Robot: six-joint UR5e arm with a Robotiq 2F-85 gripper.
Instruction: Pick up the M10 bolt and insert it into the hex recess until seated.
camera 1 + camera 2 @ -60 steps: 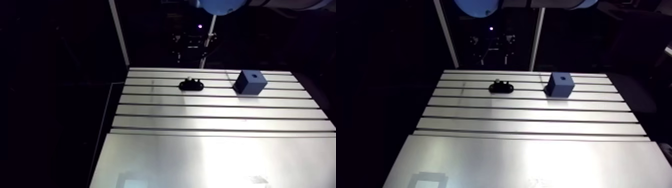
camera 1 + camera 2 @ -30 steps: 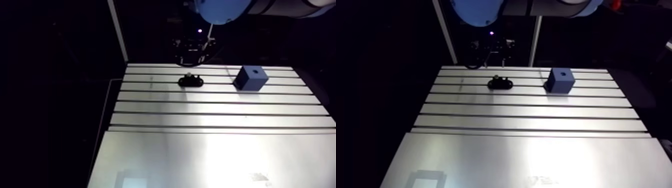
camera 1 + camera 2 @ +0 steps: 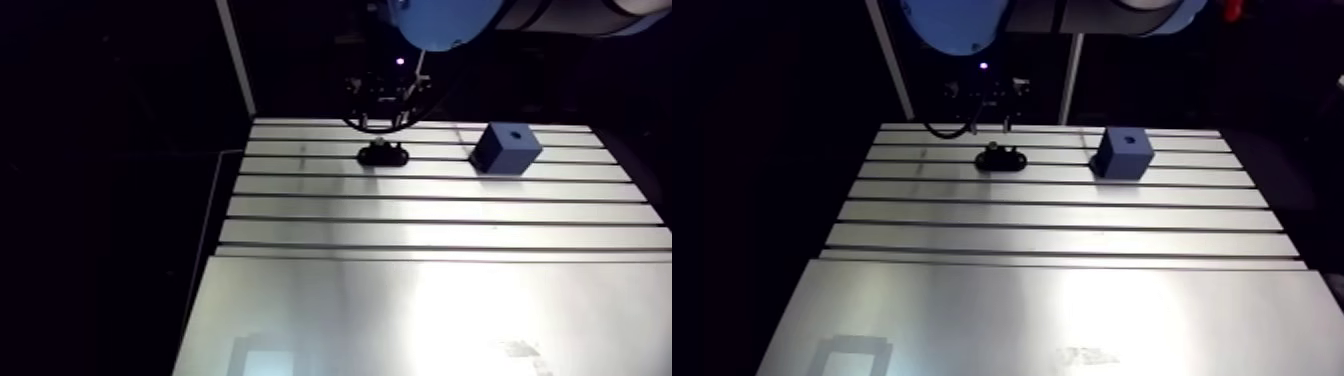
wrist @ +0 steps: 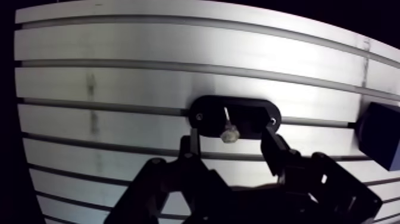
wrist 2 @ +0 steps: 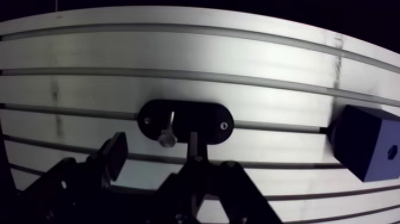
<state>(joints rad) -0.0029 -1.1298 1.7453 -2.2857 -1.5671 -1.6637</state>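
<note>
Workshop or robotics-lab bench, by the look. Under my fingers (image 4: 274, 152): a slotted aluminium table (image 4: 119, 53), bare metal, parallel grooves running across. Just ahead of them, a black fixture plate (image 4: 250, 113) with screw holes. Off to one side, a blue block (image 5: 363, 143).

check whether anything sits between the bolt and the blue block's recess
Nothing visible does. The bolt stands in its black holder, and only slotted table lies between it and the blue block, whose recess faces up.
</note>
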